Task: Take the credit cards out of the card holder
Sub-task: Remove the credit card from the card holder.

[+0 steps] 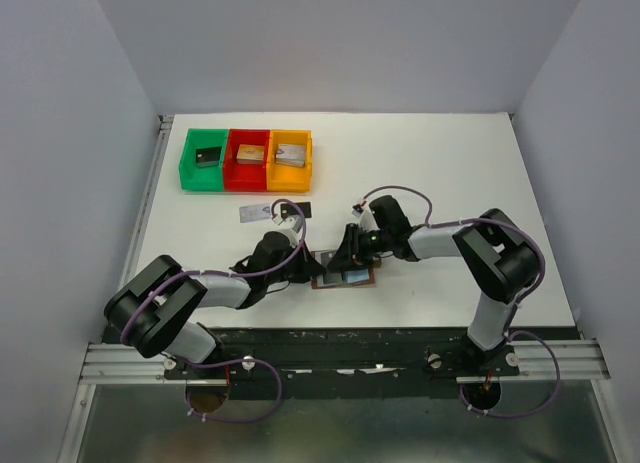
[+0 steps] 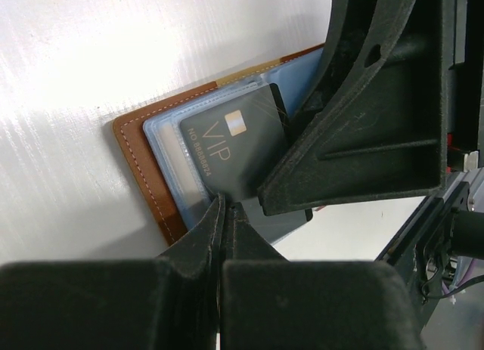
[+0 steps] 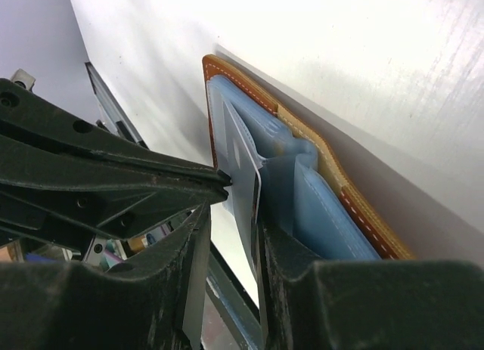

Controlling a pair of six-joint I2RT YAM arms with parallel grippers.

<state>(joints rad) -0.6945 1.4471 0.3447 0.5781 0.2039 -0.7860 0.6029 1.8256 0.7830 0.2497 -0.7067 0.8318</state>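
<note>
On the bench [image 1: 450, 163], the open card holder [image 1: 350, 277] lies between both tools, its black card [image 2: 234, 146] jutting out just ahead of the left tool's [image 2: 225, 210] pressed-together tips. The right tool [image 3: 231, 221], spread astride that card's edge, should close squarely and pull straight out.

Black VIP card [image 2: 240, 142] in card holder [image 2: 134, 150]

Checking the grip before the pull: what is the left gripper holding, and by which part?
The left gripper seems to hold nothing, its closed tips only pressing against the black VIP card; the right gripper straddles it, open.
</note>
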